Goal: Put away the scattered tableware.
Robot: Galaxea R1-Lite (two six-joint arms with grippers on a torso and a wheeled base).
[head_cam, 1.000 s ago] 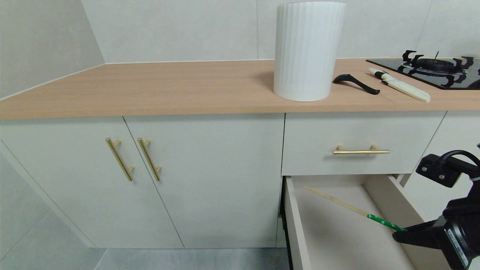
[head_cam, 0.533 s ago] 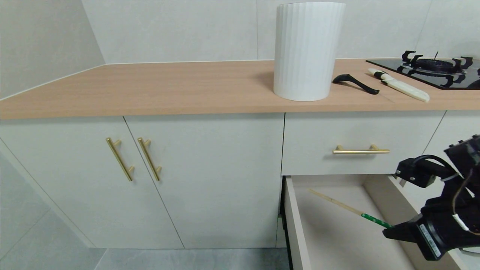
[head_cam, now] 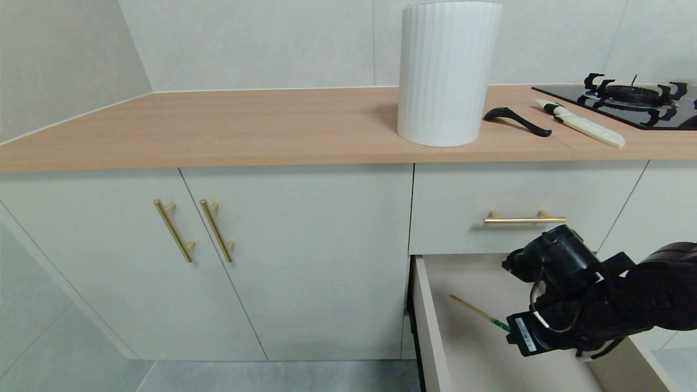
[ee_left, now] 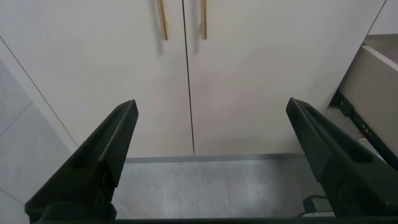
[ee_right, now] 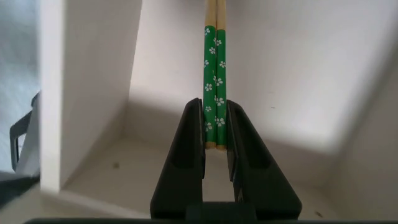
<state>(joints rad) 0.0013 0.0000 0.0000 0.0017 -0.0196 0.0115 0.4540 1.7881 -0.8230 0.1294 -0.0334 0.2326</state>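
Below the wooden bench (head_cam: 218, 130), head view: the right gripper (head_cam: 509, 328) hangs over the open pale drawer (head_cam: 430, 326), holding a pair of bamboo chopsticks with green flowered ends (head_cam: 478, 311). Their long axis runs from the jaws toward the drawer's back left.

Left wrist view: the left gripper (ee_left: 211, 162), jaws wide apart, faces closed cupboard doors (ee_left: 186, 74), beside the drawer.

Right wrist view: the jaws are clamped on the chopsticks' (ee_right: 216, 62) green ends, inside the drawer (ee_right: 93, 74); release looks the likely next move.
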